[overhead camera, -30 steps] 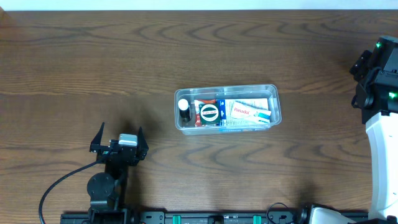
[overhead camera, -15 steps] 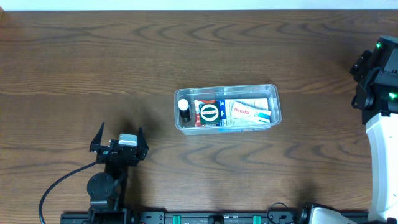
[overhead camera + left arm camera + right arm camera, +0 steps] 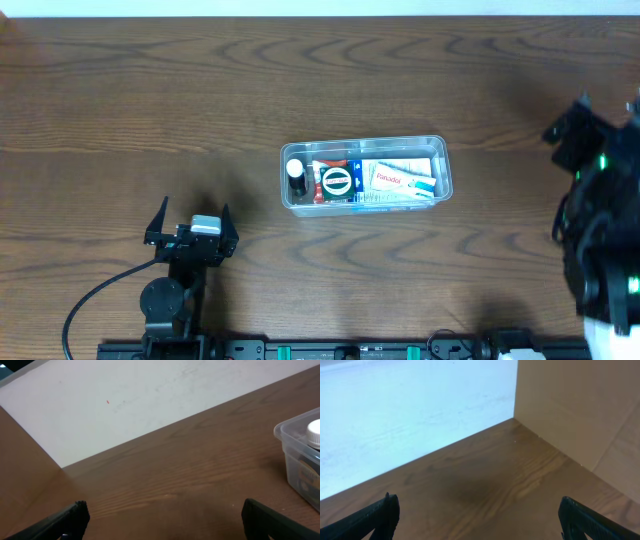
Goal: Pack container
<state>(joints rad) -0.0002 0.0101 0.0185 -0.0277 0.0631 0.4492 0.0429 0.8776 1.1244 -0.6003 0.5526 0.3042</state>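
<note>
A dark brown, wood-grained bench [image 3: 200, 90] is being shown across nearly the whole overhead view, with a thin white strip [image 3: 320, 6] running along its far edge. In the left wrist view the far edge of the bench is being met by a pale wall [image 3: 125, 400]. In the right wrist view a corner is being formed just beyond the wood by a bluish-white wall [image 3: 410, 415] and a beige panel [image 3: 580, 410]. A black cable [image 3: 88, 300] is being trailed over the near left part of the bench, and a dark rail [image 3: 330, 351] is being shown along the near edge.

The container [image 3: 365, 172] is being carried by the bench near its middle, upright, with its long side running left to right. Inside it a small bottle [image 3: 295, 170] with a white cap is being kept at the left end, a dark box [image 3: 337, 181] with a round emblem just beside it, and a white box [image 3: 400, 178] towards the right end.

The left claw [image 3: 192, 212] is being held spread wide over bare wood, to the near left of the container and well apart from it. Nothing is being pinched or touched by it. The right claw [image 3: 479, 515] is likewise being held spread wide, over the far right of the bench by the wall corner. It is well apart from the container, with only bare wood showing between its fingers.
</note>
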